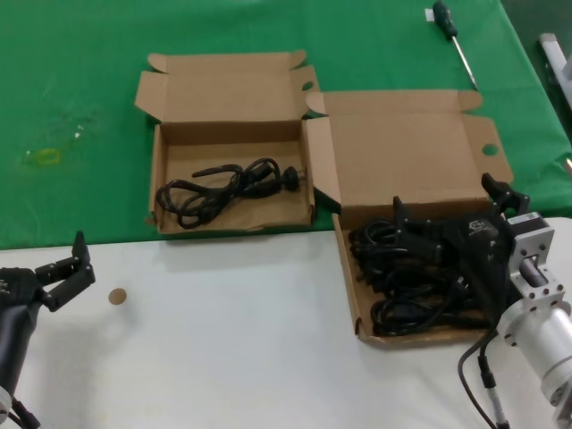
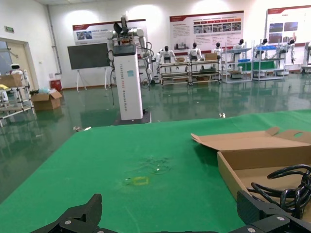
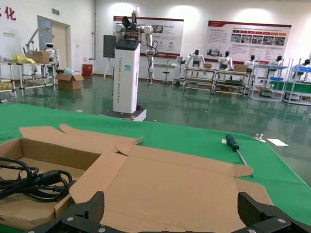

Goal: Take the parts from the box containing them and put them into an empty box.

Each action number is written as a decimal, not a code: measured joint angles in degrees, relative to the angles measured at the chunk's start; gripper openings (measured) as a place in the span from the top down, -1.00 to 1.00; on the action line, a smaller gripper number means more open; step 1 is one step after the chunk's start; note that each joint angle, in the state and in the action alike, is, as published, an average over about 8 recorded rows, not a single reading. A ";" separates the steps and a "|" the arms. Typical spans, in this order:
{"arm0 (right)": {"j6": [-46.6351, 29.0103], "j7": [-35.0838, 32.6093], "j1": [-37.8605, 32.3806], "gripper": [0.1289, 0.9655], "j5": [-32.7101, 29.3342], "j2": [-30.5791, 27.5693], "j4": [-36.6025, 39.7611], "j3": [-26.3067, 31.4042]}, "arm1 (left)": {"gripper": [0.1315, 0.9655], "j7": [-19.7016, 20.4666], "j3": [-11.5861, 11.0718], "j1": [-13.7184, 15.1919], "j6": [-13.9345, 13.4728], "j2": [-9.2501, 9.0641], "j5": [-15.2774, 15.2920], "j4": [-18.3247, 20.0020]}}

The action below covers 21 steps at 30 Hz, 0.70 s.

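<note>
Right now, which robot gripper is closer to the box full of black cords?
The right. The right gripper hovers directly over the full box and its cords. The left gripper waits far off over the white table, open.

A screwdriver [image 1: 451,36] with a dark handle lies on the green cloth [image 1: 71,80] near the table's far edge, its tip right by the right box's open lid. The cloth covers the far part of the table [image 1: 223,340]; the near part is bare white. A small brown disc [image 1: 117,296] rests on the white surface. A yellowish ring [image 1: 46,156] lies on the cloth at the left.
</note>
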<state>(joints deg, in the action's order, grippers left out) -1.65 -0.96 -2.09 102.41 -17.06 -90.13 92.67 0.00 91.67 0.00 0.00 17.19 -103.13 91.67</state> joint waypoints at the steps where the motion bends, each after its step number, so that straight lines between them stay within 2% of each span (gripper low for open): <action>1: 0.00 0.00 0.00 -1.00 0.00 0.00 0.00 0.00 | -1.00 0.00 0.00 0.00 0.00 0.00 0.00 0.00; 21: 0.00 0.00 0.00 -1.00 0.00 0.00 0.00 0.00 | -1.00 0.00 0.00 0.00 0.00 0.00 0.00 0.00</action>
<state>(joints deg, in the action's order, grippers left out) -1.65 -0.96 -2.09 102.41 -17.06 -90.13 92.67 0.00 91.67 0.00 0.00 17.19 -103.13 91.67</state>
